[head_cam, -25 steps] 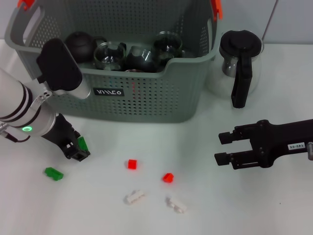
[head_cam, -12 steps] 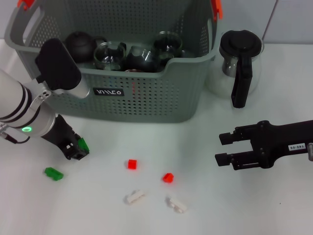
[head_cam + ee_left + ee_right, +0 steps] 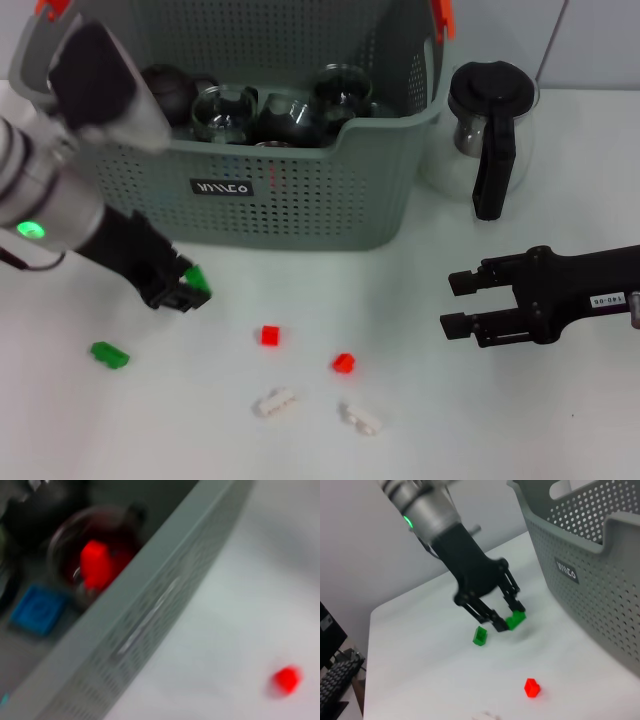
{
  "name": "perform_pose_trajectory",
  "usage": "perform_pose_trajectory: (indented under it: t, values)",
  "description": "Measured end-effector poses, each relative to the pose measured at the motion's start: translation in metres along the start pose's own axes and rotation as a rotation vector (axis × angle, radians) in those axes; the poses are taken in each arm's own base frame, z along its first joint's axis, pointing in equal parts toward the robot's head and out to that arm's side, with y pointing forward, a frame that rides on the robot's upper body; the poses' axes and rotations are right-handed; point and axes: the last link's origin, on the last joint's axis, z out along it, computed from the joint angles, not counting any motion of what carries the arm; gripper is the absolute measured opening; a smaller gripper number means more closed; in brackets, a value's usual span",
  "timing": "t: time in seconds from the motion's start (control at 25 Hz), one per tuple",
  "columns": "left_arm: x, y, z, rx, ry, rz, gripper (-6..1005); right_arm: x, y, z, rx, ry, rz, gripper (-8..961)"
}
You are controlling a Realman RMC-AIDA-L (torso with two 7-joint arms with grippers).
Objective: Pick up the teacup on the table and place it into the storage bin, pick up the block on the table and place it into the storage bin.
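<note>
- While the left gripper [image 3: 185, 290] holds a small green plastic block [image 3: 194, 275] between its fingertips, the head view shows it lifted just in front of the large grey perforated plastic storage bin [image 3: 300, 210], not yet over the rim. Dark and glass teacups [image 3: 228, 108] already lie inside the bin, and I see no teacup on the table, so I judge that part done. Blocks remain: a second green block [image 3: 109, 354], two small red blocks [image 3: 268, 335], and two white blocks [image 3: 274, 402] lie on the white table [image 3: 500, 420]. The right gripper [image 3: 462, 303] hovers well apart on the right, its fingers spread open and empty, below a glass pitcher with black handle [image 3: 488, 135] that stands beside the bin.
- In the left wrist view, the picture is blurred; I see the bin's wall running across it, a red block [image 3: 95, 564] and a blue square piece [image 3: 37, 609] inside, and one red block [image 3: 286, 678] outside on the table. The gripper's own fingers do not show here.
- In the right wrist view, the left gripper closes narrowly on the green block, above the table and near the bin's labelled wall. Behind is a plain grey wall [image 3: 370, 545]; a keyboard [image 3: 335, 687] lies lower, beyond the table's edge.
</note>
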Motion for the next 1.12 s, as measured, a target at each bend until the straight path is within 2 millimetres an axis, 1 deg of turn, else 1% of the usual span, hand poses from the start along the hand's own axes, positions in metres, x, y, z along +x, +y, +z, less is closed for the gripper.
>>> perform_pose_trajectory:
  t: [0.2,0.24,0.32,0.44,0.52,0.64,0.72,0.84,0.92,1.0,1.12]
  values:
    - [0.016,0.005,-0.047,-0.146,0.202,0.029,453,0.000,0.000,0.000,0.000,0.000,0.001,700]
    - [0.018,0.005,-0.053,-0.161,0.234,0.029,457,0.000,0.000,0.000,0.000,-0.001,0.000,700]
    - [0.027,0.006,-0.071,-0.233,0.375,0.053,463,0.000,0.000,0.000,-0.002,-0.001,-0.001,700]
    - [0.042,0.006,-0.088,-0.283,0.543,0.084,474,0.000,0.001,0.000,-0.002,-0.001,-0.001,700]
    - [0.054,-0.002,-0.090,-0.240,0.616,0.069,481,-0.001,0.001,0.000,-0.003,-0.002,-0.002,700]
    - [0.072,-0.015,-0.085,-0.140,0.682,0.028,491,-0.001,0.001,0.000,-0.004,-0.002,-0.003,700]
    - [0.084,-0.026,-0.075,-0.059,0.714,-0.020,498,-0.001,0.001,0.000,-0.005,-0.002,-0.003,700]
    - [0.096,-0.044,-0.059,0.057,0.743,-0.095,508,-0.001,0.001,0.000,-0.005,-0.007,-0.003,700]
    - [0.098,-0.052,-0.045,0.112,0.725,-0.129,515,-0.002,0.001,0.000,-0.005,-0.008,-0.002,700]
    - [0.097,-0.060,-0.021,0.167,0.649,-0.142,522,-0.002,0.001,0.000,-0.006,-0.009,-0.003,699]
    - [0.091,-0.066,0.005,0.216,0.533,-0.143,532,-0.004,0.001,0.001,-0.007,-0.009,-0.008,699]
